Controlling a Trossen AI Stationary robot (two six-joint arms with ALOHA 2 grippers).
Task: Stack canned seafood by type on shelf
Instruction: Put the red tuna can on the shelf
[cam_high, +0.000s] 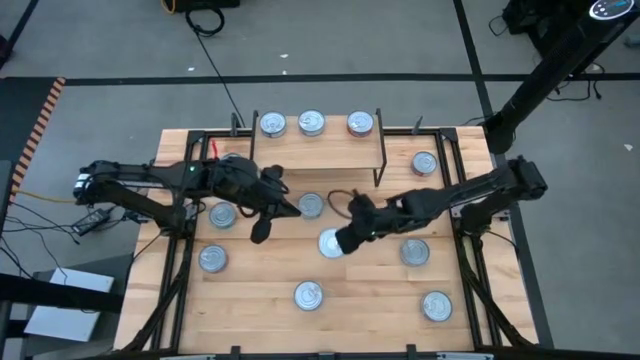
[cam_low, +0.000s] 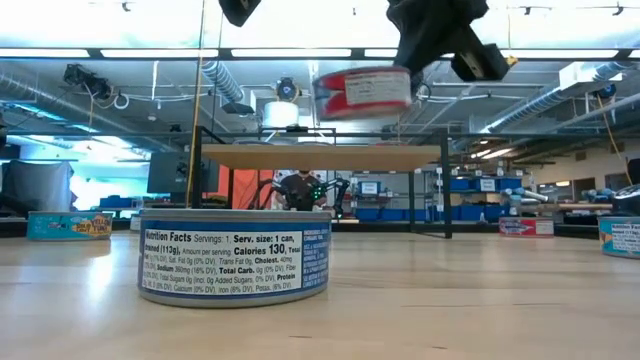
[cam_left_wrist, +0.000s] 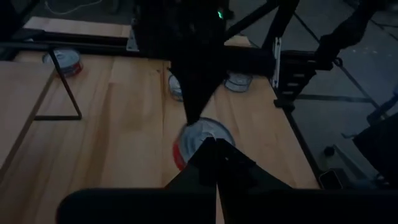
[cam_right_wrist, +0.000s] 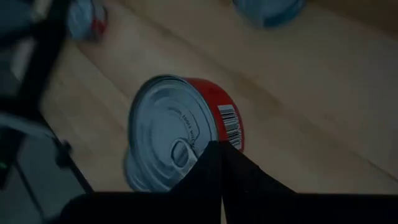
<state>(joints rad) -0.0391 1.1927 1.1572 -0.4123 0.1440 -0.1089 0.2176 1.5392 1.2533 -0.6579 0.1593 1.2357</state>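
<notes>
A red-labelled can of seafood (cam_high: 328, 243) hangs in the air, tilted, its silver top showing in the right wrist view (cam_right_wrist: 171, 134). My right gripper (cam_high: 344, 240) is shut on its edge, and the low view shows it well above the table (cam_low: 362, 92). My left gripper (cam_high: 262, 232) is shut on nothing, just left of that can and above the table. The shelf (cam_high: 320, 152) stands at the back middle with three cans on its top board, one of them at the left end (cam_high: 272, 124). Several more cans lie on the table, such as one in front of the shelf.
A blue-labelled can (cam_low: 235, 255) stands close in front in the low view. Loose cans sit at the left (cam_high: 212, 258), front (cam_high: 308, 295) and right (cam_high: 415, 251). Black rails (cam_high: 180, 250) frame the tabletop on both sides.
</notes>
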